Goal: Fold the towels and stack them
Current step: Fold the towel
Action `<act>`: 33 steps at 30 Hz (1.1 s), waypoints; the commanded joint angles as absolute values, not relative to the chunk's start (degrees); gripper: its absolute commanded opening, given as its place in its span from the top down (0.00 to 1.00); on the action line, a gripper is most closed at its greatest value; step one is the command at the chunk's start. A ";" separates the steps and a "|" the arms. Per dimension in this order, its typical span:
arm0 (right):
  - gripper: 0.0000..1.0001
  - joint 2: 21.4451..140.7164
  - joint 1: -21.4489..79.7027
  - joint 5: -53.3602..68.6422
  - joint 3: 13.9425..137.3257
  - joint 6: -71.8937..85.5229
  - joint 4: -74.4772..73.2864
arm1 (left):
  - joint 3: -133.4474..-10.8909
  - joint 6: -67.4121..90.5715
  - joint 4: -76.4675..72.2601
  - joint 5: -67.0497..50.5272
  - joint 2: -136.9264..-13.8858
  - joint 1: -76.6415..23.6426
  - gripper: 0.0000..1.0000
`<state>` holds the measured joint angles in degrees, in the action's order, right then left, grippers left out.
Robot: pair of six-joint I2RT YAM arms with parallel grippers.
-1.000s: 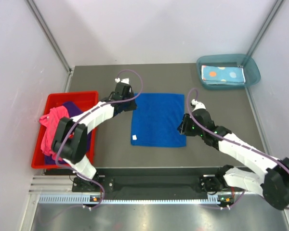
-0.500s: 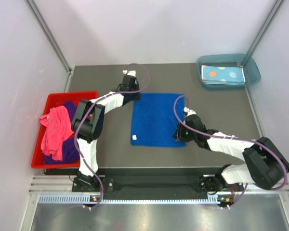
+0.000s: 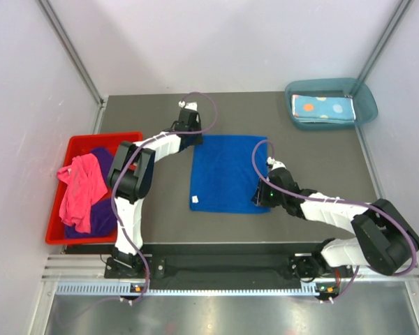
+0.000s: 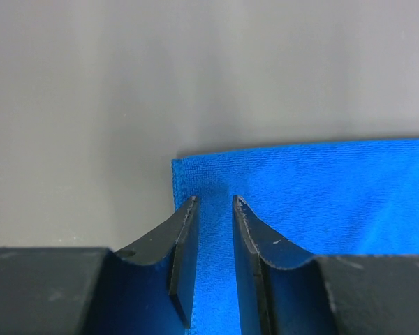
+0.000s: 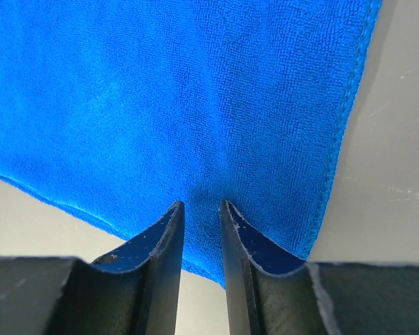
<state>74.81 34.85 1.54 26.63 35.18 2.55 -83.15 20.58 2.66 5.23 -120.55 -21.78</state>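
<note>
The royal blue towel (image 3: 227, 174) lies spread flat in the middle of the table. My left gripper (image 3: 189, 132) is at its far left corner, and in the left wrist view the gripper (image 4: 214, 199) has its jaws drawn narrow, over the cloth (image 4: 321, 195) just inside that corner. At the near right corner sits my right gripper (image 3: 260, 198). Seen from the right wrist, that gripper (image 5: 201, 204) stands a little open over the towel (image 5: 160, 91) near the hem. A pink towel (image 3: 80, 188) lies over a purple one (image 3: 106, 158). A light blue dotted towel (image 3: 322, 107) lies folded.
The red bin (image 3: 53, 241) at the left edge holds the pink and purple towels. The teal tray (image 3: 365, 105) at the far right corner holds the dotted towel. Grey walls stand close on both sides of the dark table (image 3: 321, 167).
The left gripper slid up to the towel's far left corner. The right gripper moved nearer, to the near right corner, and its jaws narrowed.
</note>
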 commanded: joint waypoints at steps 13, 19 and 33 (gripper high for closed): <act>0.72 72.95 35.16 -2.55 25.22 35.77 -1.48 | -91.67 16.88 4.04 8.78 -127.70 -20.92 0.74; 0.71 71.46 34.37 -2.99 25.22 35.33 -3.34 | -92.64 16.61 4.66 10.90 -128.41 -20.92 0.75; 0.60 70.48 26.75 -3.96 45.87 29.28 -9.76 | -90.53 16.52 2.72 7.56 -116.64 -20.92 0.52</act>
<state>69.38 31.20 -2.72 40.82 32.38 -10.44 -90.59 17.47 4.16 6.94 -123.90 -21.34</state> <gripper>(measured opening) 0.387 0.465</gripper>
